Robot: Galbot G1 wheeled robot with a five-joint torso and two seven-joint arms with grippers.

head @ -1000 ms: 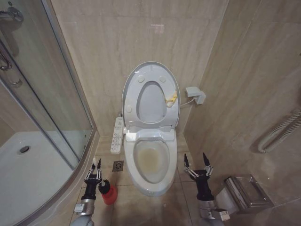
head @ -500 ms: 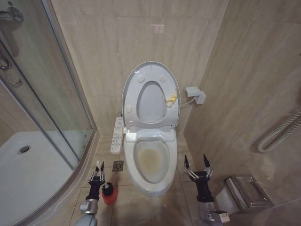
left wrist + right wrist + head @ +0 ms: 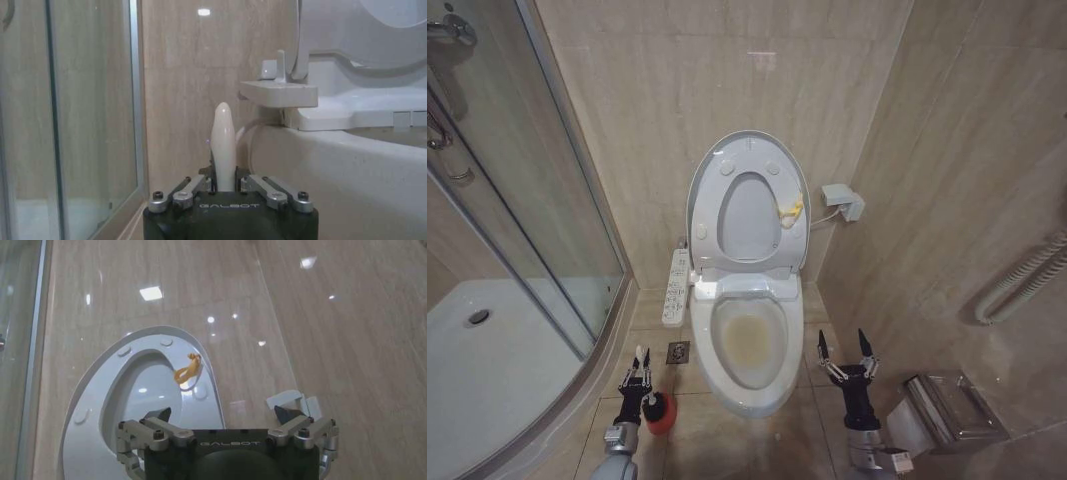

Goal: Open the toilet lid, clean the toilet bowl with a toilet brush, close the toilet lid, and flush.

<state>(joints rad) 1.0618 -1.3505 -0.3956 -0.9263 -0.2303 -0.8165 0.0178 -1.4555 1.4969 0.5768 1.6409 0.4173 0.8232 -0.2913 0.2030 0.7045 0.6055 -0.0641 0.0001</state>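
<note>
Red cup [image 3: 659, 414] beside left gripper [image 3: 638, 368], fingers clamping toilet brush [image 3: 223, 145]; right gripper [image 3: 847, 350] spread.

We cannot see the toilet brush's [image 3: 223, 145] bristle head: in the left wrist view the left gripper [image 3: 223, 192] covers everything below the white handle. The toilet bowl [image 3: 347, 170] and the toilet lid [image 3: 100, 405] run off the wrist pictures' edges.

The glossy white oval plastic toilet lid [image 3: 747, 205] stood raised against the wall above the stained white ceramic toilet bowl [image 3: 749, 345], while the white-handled toilet brush [image 3: 223, 145] stood upright beside it.
</note>
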